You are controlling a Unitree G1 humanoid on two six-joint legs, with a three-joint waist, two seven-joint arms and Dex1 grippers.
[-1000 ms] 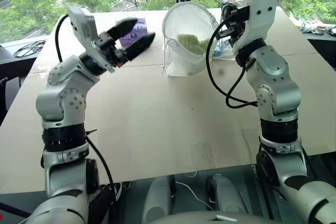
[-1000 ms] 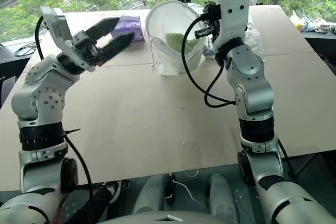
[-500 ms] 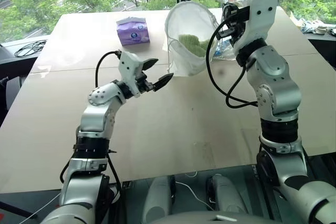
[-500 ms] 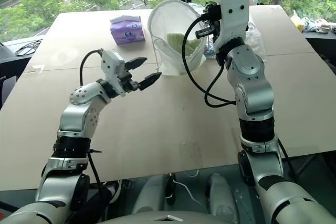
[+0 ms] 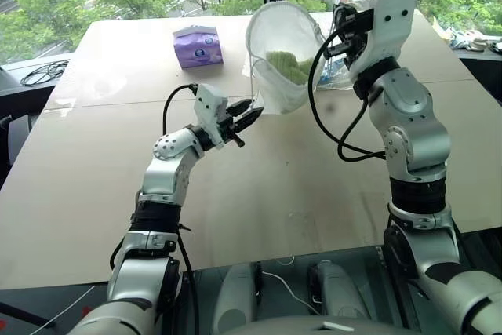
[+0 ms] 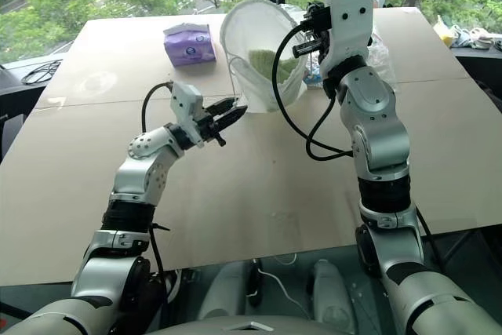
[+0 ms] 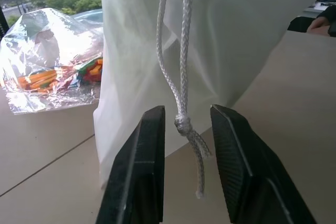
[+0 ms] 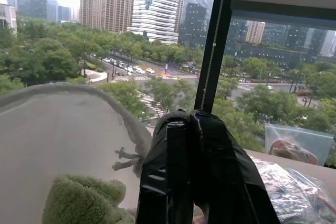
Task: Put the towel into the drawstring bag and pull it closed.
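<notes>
- Your left gripper (image 7: 184, 145) has its fingers narrowly parted, the white cord (image 7: 181, 77) hanging knotted between them, not visibly pinched.
- Your right gripper (image 8: 191, 129) is fully closed on the cord at the rim of the drawstring bag (image 5: 278, 45), which rests on the table (image 5: 235, 194).
- Your right wrist view looks inside: the towel (image 8: 84, 200) sits at the bottom.
- Your left wrist view reveals a clear plastic bag (image 7: 50, 61) behind.

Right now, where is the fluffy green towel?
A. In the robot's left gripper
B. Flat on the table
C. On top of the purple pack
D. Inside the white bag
D: the towel sits inside the drawstring bag, seen through its open mouth.
</notes>
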